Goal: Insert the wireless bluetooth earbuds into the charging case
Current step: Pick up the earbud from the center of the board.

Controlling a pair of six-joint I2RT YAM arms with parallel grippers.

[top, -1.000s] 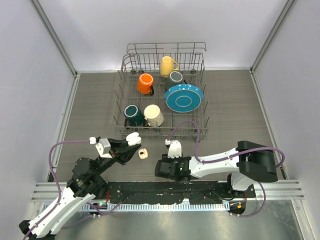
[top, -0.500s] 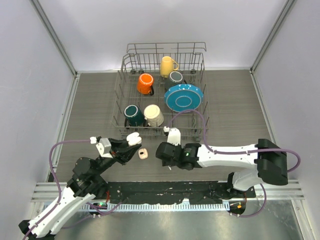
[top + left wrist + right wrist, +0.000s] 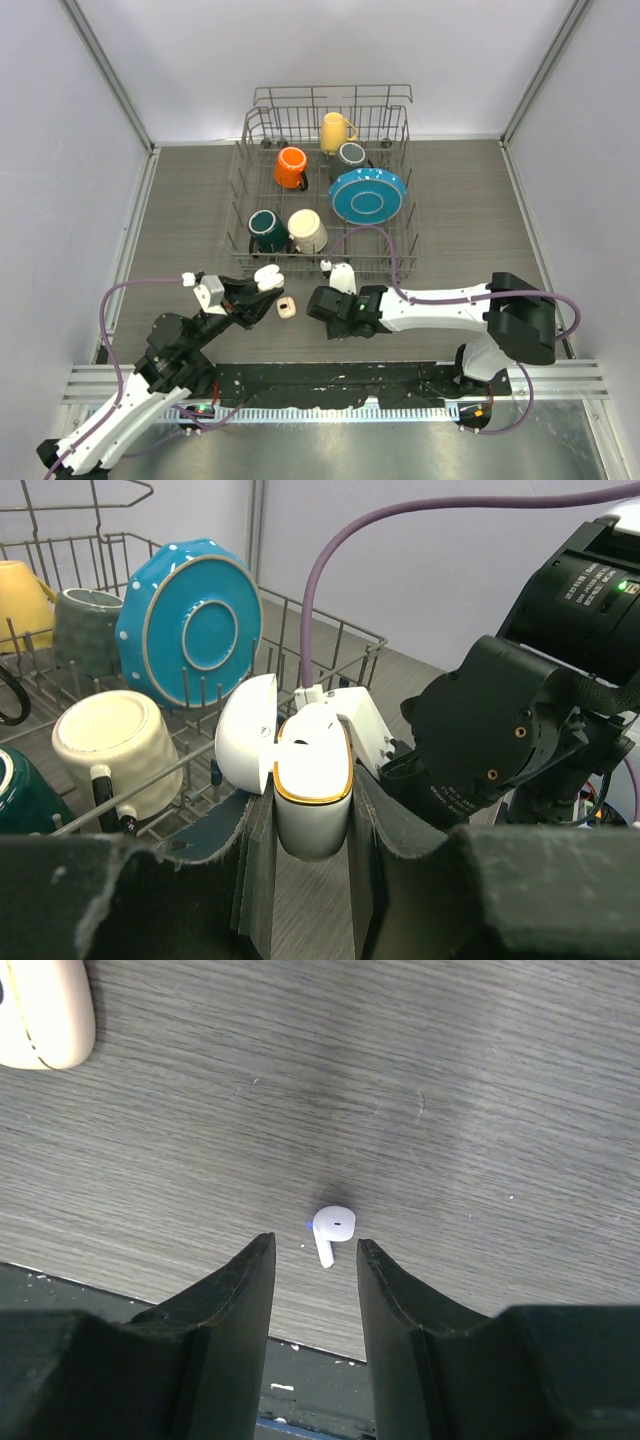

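One earbud [image 3: 334, 1224] lies near one closed case [image 3: 40, 1015] (one open case [image 3: 312, 780]).

Left arm [image 3: 165, 352] angled forward, left gripper [image 3: 312, 822] clamped on a case [image 3: 312, 748]; right arm [image 3: 440, 306] stretched leftward, right gripper [image 3: 312, 1260] pointing down, jaws apart.

A tiny white earbud [image 3: 333, 1226] lies on the tabletop [image 3: 500, 1110]; the charging case [image 3: 312, 790] stands upright, open.

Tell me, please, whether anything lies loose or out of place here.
Yes. One white earbud lies loose on the table near its front edge, just ahead of the open right hand. It is not in the charging case, which the left hand holds with its lid open.
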